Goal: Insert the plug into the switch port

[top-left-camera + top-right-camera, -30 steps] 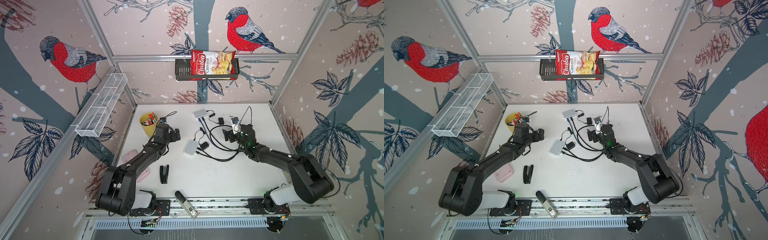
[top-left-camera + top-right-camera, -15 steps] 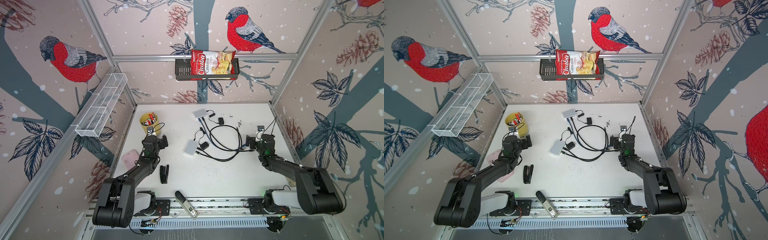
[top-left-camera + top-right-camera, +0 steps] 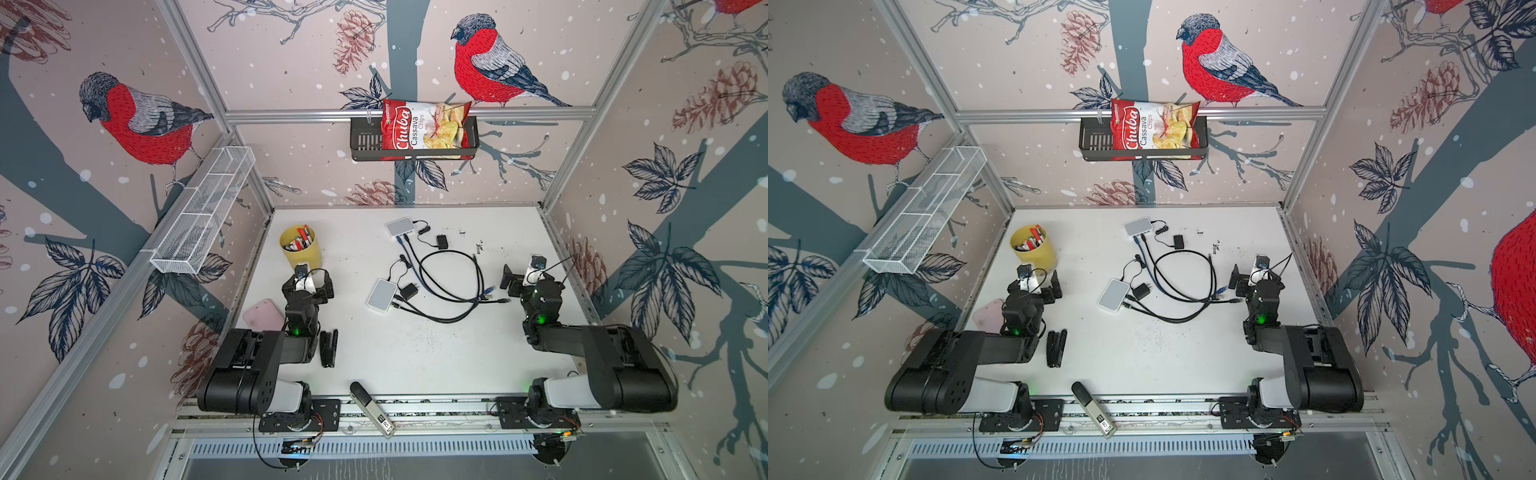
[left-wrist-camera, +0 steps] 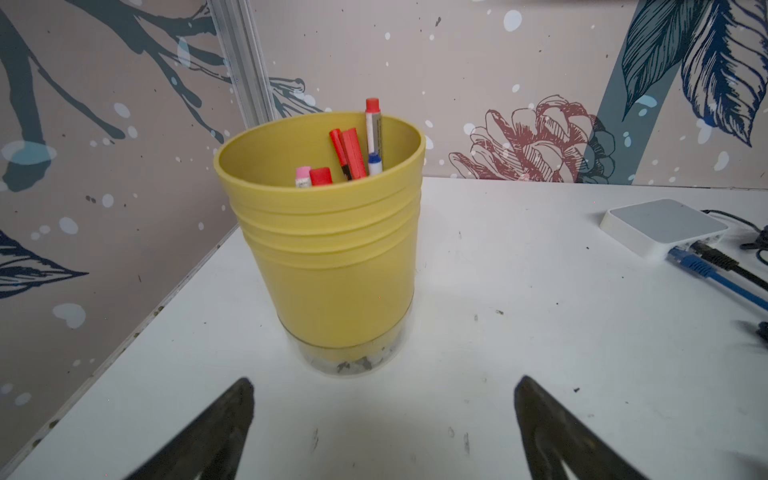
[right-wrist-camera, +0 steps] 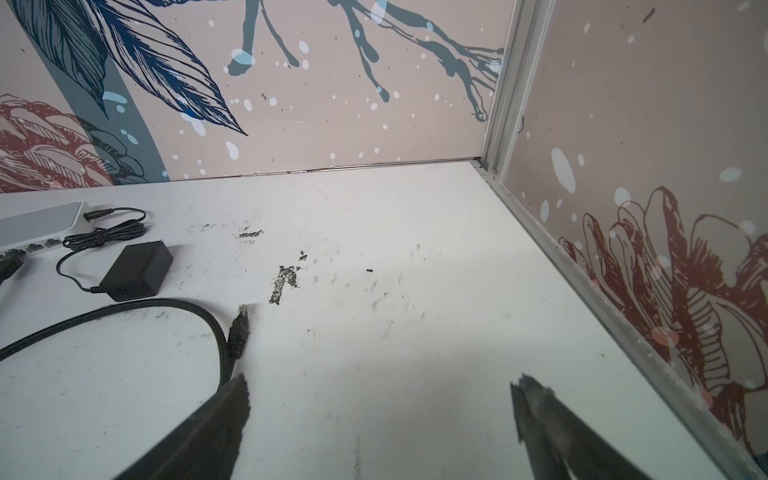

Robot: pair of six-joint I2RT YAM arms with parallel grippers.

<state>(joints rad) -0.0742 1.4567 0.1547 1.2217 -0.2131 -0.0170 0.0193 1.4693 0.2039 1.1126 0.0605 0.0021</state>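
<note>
Plug [image 5: 240, 328] just beside right claw [image 5: 381, 390]

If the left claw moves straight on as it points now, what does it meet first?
Probably the yellow pen cup, standing straight ahead of the open left claw; nothing lies between them.

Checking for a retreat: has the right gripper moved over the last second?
Yes. The right gripper has pulled back toward the right wall, away from the near white switch.
</note>
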